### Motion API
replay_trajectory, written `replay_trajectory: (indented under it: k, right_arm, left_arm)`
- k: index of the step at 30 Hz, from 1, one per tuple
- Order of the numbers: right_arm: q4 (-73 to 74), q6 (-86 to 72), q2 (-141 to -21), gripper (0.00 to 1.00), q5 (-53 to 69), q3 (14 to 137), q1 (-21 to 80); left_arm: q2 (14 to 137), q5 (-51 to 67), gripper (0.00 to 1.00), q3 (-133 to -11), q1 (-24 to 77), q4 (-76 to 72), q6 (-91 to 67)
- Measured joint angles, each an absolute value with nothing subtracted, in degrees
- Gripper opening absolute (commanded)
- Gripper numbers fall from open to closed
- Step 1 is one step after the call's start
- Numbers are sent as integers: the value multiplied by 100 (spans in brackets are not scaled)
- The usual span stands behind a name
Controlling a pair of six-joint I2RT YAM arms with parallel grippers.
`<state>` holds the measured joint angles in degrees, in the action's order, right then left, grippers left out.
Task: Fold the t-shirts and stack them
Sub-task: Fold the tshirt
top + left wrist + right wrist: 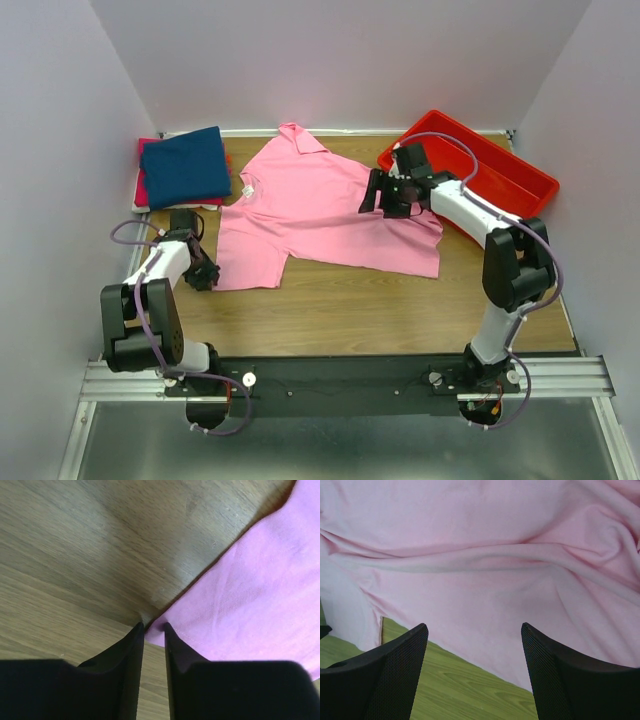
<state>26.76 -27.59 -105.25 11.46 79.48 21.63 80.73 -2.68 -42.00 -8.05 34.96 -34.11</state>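
One soft, wrinkled pink t-shirt (320, 210) is lying spread on the wood-grain table (400, 310), the left fingers (125, 665) pinching its near-left corner, the right fingers (395, 670) hanging spread above its cloth, while one folded navy t-shirt (185, 165) is resting far left and one rigid red rectangular tray (505, 165) is sitting far right

A light pink t-shirt (310, 210) is seen on a brown wood-grain table (400, 310), a navy t-shirt (185, 165) at ten o'clock, a red tray (520, 180) at two.
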Motion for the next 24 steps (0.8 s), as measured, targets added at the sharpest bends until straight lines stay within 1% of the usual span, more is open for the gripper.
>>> replay_trajectory:
  k: [2,4,5,7,11,18,21,24]
  right_arm:
    - [2674,-2770,-10440,82,1142,7929,2163]
    - [2674,-2810,-10296,82,1114,7863,2163]
    - [2663,-2847,-10204,82,1087,7804,2163]
    - [2672,-2893,-10020,82,1013,7640,2163]
    - [2637,-3039,-9496,81,847,6993,2139]
    - [2814,-3483,-8311,70,405,5457,2010]
    - [2902,-3701,-7920,65,167,5063,1973]
    - [2943,-3909,-7695,63,-115,4779,1949]
  left_arm:
    - [8125,-281,25,-4239,-766,3505,-3389]
    - [8219,-320,13,-4311,-655,3511,-3369]
    - [8274,-322,10,-4344,-585,3505,-3356]
    - [8379,-325,0,-4438,-414,3472,-3319]
    - [8423,-314,0,-4480,-292,3409,-3225]
    - [8344,-266,0,-4484,-296,3472,-2902]
    - [8215,-198,0,-4488,-344,3632,-2700]
    - [8051,-86,0,-4541,-416,3754,-2480]
